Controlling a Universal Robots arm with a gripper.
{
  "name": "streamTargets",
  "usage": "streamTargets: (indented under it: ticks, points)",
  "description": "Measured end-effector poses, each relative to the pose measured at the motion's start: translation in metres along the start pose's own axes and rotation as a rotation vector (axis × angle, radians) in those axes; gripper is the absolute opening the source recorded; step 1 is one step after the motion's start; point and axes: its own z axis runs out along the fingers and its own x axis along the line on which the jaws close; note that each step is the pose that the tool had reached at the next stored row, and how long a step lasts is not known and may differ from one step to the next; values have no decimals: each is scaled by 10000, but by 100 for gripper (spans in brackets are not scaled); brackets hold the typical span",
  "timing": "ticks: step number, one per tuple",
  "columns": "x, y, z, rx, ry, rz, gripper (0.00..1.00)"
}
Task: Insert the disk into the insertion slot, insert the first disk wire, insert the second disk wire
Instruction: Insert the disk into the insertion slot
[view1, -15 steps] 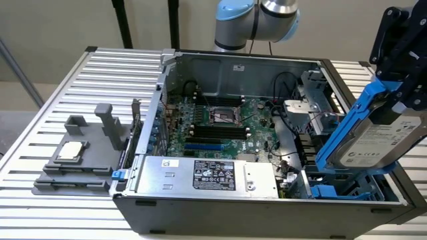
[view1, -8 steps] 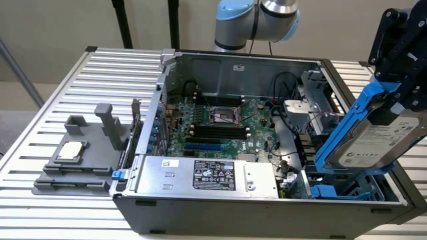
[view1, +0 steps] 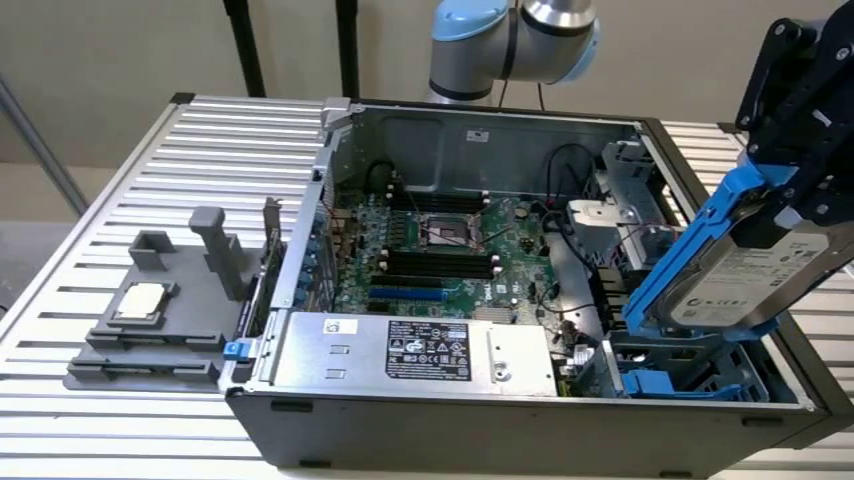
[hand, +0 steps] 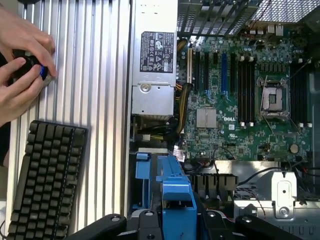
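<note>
The disk (view1: 750, 282), a grey drive with a white label in a bright blue carrier (view1: 694, 245), hangs tilted above the open computer case at the exterior view's right. My gripper (view1: 798, 200) is shut on its upper end. In the wrist view the carrier's blue end (hand: 176, 187) sits between my black fingers (hand: 147, 222). The insertion slot (view1: 674, 372), a dark-grey bay with blue fittings, lies just below the disk in the case's near right corner. The disk's lower end is close over the slot, and I cannot tell if they touch. Thin wires (hand: 250, 186) run beside the bay.
Inside the case are the silver power-supply box (view1: 414, 350) and the motherboard with its silver-grey CPU socket (view1: 447, 232). A grey fixture (view1: 147, 320) stands on the slatted table at the exterior view's left. A person's hands (hand: 20, 65) and a black keyboard (hand: 45, 180) are beside the case.
</note>
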Motion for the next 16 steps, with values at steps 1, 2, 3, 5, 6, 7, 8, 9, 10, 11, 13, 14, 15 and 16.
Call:
streamTargets:
  ticks: [1,2,3,5,6,7,8,9,10,11,13,14,15,16]
  points:
    - [18,0,5,0,-65,-3,33]
    - [34,-1,8,0,-87,-3,33]
    - [43,-1,10,0,-90,-5,33]
    - [54,-2,12,0,-91,-5,33]
    - [58,-2,14,6,-91,-5,33]
    - [62,-3,18,17,-93,-7,33]
    - [66,-1,22,39,-92,-7,33]
    - [70,2,26,80,-89,-9,33]
    - [74,5,33,136,-88,-13,33]
    - [79,9,41,175,-89,-16,33]
    - [85,19,55,191,-88,-16,33]
    - [87,23,61,192,-87,-16,33]
    - [89,26,69,193,-87,-16,33]
    - [91,29,77,193,-85,-16,33]
